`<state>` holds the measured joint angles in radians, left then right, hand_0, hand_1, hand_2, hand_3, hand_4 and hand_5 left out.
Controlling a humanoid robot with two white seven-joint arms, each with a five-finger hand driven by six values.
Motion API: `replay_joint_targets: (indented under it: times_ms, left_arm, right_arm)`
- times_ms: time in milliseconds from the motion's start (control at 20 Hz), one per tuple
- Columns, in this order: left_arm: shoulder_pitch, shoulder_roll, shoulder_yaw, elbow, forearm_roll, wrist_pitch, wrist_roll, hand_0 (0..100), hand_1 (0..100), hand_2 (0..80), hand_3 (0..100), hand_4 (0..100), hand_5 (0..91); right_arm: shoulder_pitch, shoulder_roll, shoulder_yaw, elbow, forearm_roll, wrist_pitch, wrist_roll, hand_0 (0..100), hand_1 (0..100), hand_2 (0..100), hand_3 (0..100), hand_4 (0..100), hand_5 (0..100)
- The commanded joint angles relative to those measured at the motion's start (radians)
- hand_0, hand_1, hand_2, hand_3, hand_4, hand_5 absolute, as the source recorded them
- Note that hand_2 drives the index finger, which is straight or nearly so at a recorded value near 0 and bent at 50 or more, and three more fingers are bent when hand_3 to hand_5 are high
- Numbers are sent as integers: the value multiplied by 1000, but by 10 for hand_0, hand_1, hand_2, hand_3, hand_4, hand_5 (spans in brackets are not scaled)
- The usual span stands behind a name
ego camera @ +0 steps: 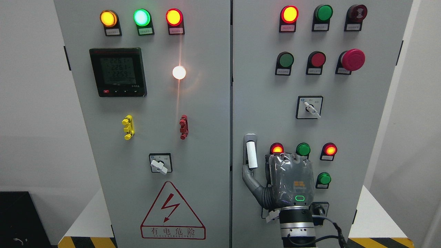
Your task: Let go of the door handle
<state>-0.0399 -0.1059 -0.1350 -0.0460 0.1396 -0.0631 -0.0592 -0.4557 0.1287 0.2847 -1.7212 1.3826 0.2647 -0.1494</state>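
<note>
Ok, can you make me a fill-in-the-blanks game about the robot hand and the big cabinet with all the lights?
1. The right hand is next to the white door handle on the ____ door of the cabinet.
2. Only the hand's ____ reaches up to the bottom of the handle.
3. The warning triangle on the left door shows a red ____ bolt.
4. The big mushroom-shaped button is coloured ____.

Missing words: right; thumb; lightning; red

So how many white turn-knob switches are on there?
2. The left knob sits low on the left door above the warning triangle; the right knob is mid-height on the right door. The right hand may hide more.
</note>
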Motion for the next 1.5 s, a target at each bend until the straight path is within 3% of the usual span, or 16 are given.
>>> replay_joint_targets:
  times_ms: [0,1452]
  left_arm:
    - [0,0,0,0,0,0,-1,120,556,0,0,0,0]
    - [0,0,0,0,0,0,-1,120,556,0,0,0,0]
  right_arm:
    - [0,0,-4,0,-1,1,-1,404,342,1000,1000,957,1000]
    - [5,5,-19,-11,-8,7,-7,424,343,1000,1000,956,1000]
